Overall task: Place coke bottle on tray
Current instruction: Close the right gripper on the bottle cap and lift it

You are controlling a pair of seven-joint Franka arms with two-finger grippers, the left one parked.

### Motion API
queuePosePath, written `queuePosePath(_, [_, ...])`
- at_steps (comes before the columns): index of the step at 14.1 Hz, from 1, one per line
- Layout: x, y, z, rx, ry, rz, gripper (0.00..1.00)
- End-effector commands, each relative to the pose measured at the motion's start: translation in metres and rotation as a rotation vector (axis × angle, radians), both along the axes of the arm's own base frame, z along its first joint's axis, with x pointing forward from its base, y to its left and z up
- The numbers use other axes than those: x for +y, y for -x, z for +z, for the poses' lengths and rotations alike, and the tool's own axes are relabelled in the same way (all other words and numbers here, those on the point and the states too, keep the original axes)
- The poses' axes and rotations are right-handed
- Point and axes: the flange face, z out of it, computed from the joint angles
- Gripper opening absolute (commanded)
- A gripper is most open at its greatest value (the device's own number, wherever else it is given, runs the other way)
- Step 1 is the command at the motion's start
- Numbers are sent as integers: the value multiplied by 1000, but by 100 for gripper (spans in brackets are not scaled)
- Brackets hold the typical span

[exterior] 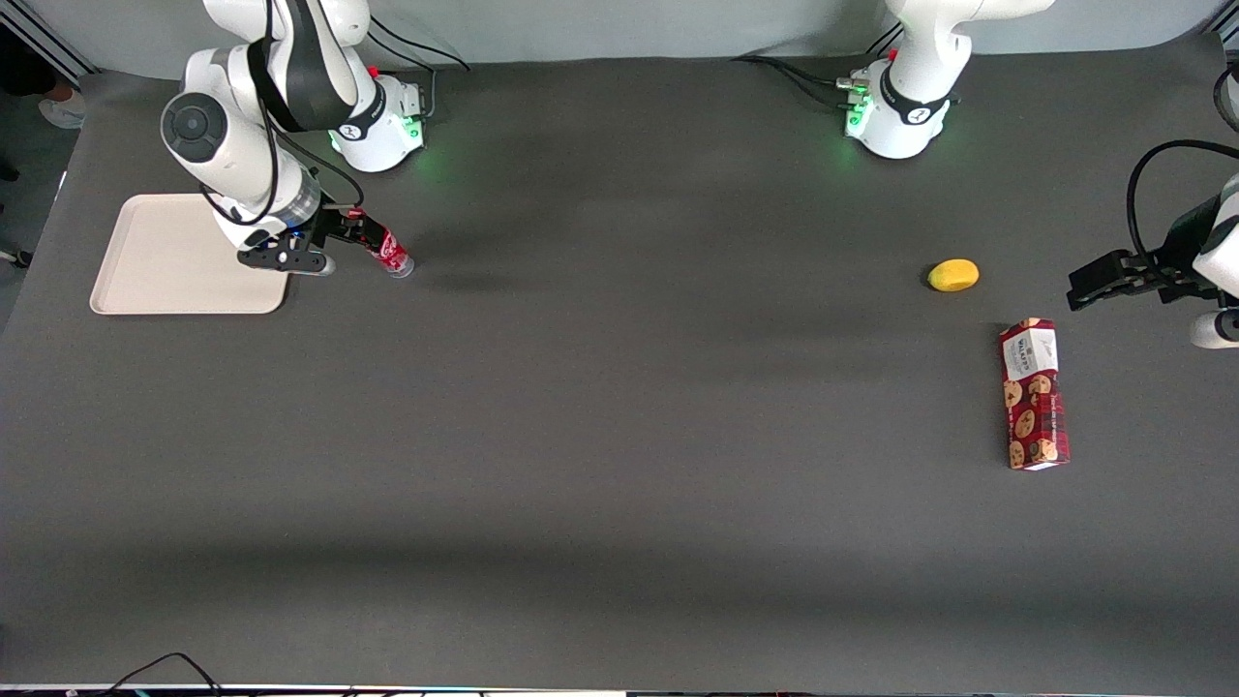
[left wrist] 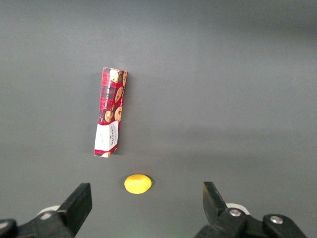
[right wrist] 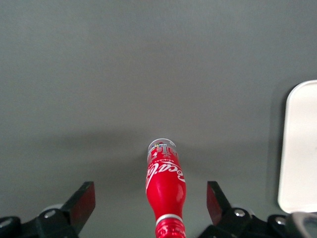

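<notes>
Nearest the front camera, a red cookie box (exterior: 1035,395) lies on the dark table (exterior: 619,465) toward the parked arm's end, a yellow lemon (exterior: 953,275) just farther back. Toward the working arm's end, the gripper (exterior: 356,235) hangs beside the cream tray (exterior: 155,261), at the tray's edge, with the coke bottle (exterior: 389,254) upright below its tip.

From the right wrist, black fingers (right wrist: 83,203) stand spread, the bottle below them untouched, cap toward the camera, clear base on the table.

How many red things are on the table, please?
2: the slim red coke bottle below the open gripper fingers beside the cream tray; the red cookie box toward the parked arm's end.
</notes>
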Motion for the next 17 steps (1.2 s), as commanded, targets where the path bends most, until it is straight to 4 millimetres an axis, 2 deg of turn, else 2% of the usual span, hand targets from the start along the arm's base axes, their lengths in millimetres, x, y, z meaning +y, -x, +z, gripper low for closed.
queuePosePath(1, [-7,24,-5,-26,14,-46,100])
queuePosePath(7, [-10,54,-12,-17,22,-55,100])
queuePosePath(9, [-10,57,-10,-6,24,-52,97])
queuePosePath(13, [-10,59,-9,-4,24,-49,74])
queuePosePath(17, [-10,59,-8,-6,22,-50,43])
